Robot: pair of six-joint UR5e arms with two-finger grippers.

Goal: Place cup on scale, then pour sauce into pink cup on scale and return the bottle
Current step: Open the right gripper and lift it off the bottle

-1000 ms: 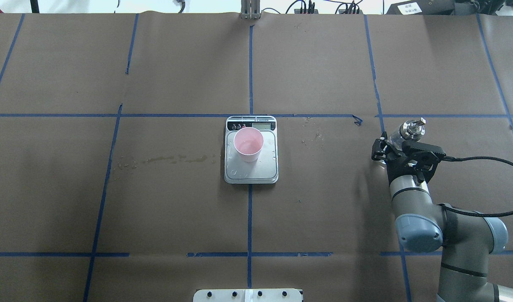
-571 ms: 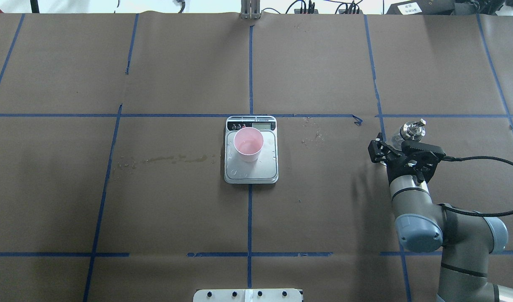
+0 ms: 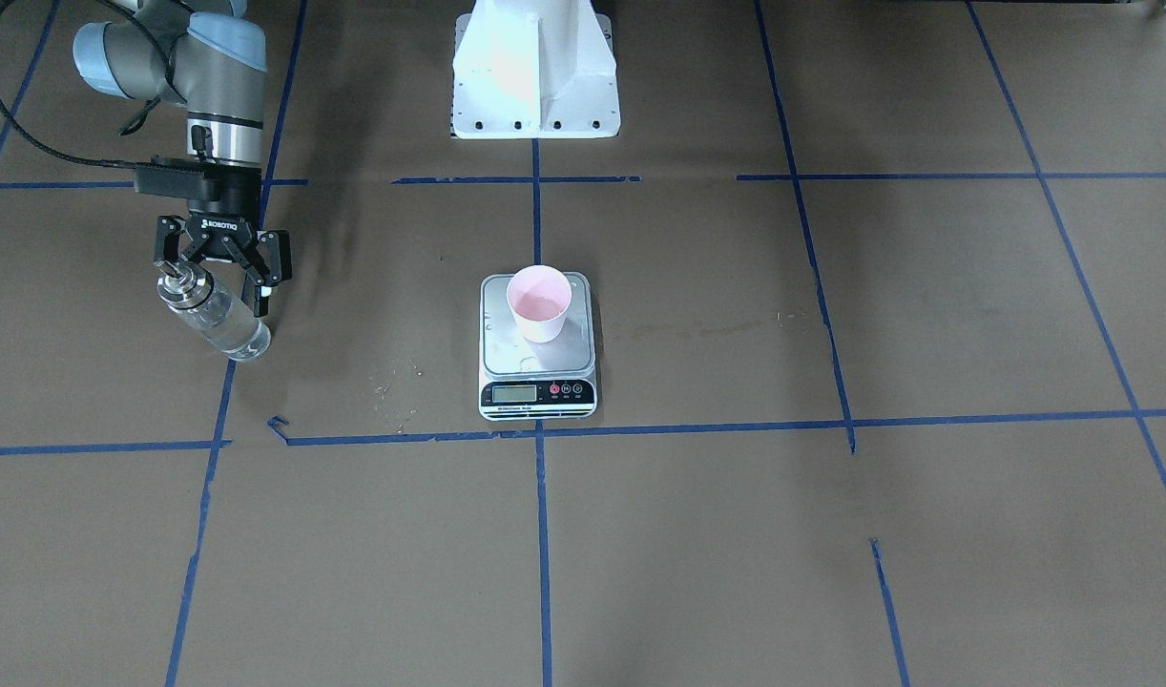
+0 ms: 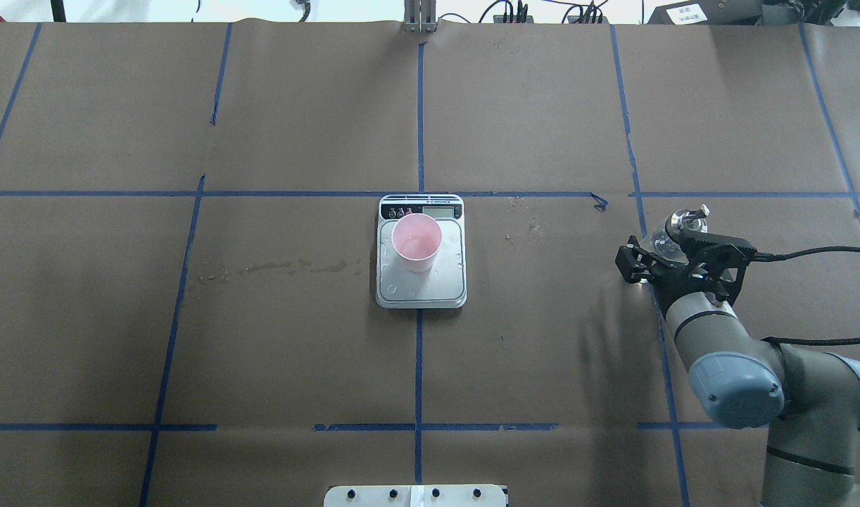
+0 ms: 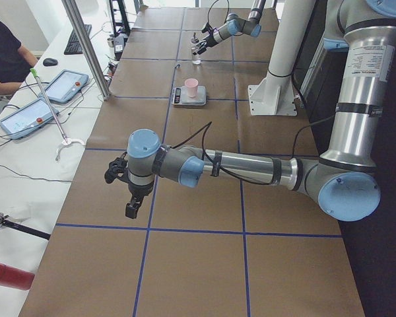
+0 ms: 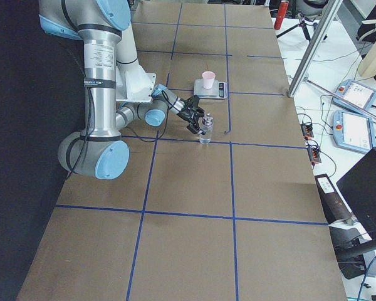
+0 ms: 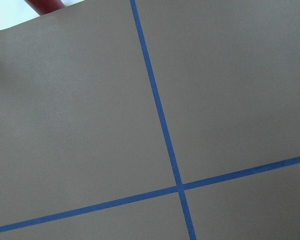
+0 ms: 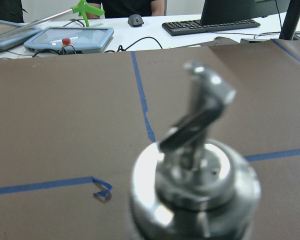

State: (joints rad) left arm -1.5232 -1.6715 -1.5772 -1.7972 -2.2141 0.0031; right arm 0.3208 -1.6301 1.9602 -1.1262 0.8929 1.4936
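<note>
The pink cup (image 4: 416, 241) stands upright on the scale (image 4: 423, 290), toward its display end; both also show in the front view, the cup (image 3: 539, 303) on the scale (image 3: 507, 355). The clear glass bottle (image 3: 224, 326) with its silver cap stands on the table by a blue tape line, far to the robot's right of the scale; its glass looks colourless. My right gripper (image 3: 213, 286) is open, its fingers spread on either side of the bottle's top and apart from it. The cap (image 8: 195, 185) fills the right wrist view. My left gripper (image 5: 129, 198) shows only in the left side view; it is open and empty.
A wet streak (image 4: 275, 267) lies on the brown paper left of the scale, and small spots (image 4: 525, 227) lie right of it. The white robot base (image 3: 535, 76) stands at the robot's edge of the table. Operators' tablets (image 5: 63, 86) sit on a desk beyond.
The right gripper's jaws have spread off the bottle, and the wrist has drawn back toward the robot. The bottle stays standing where it was. Cup and scale have not moved.
</note>
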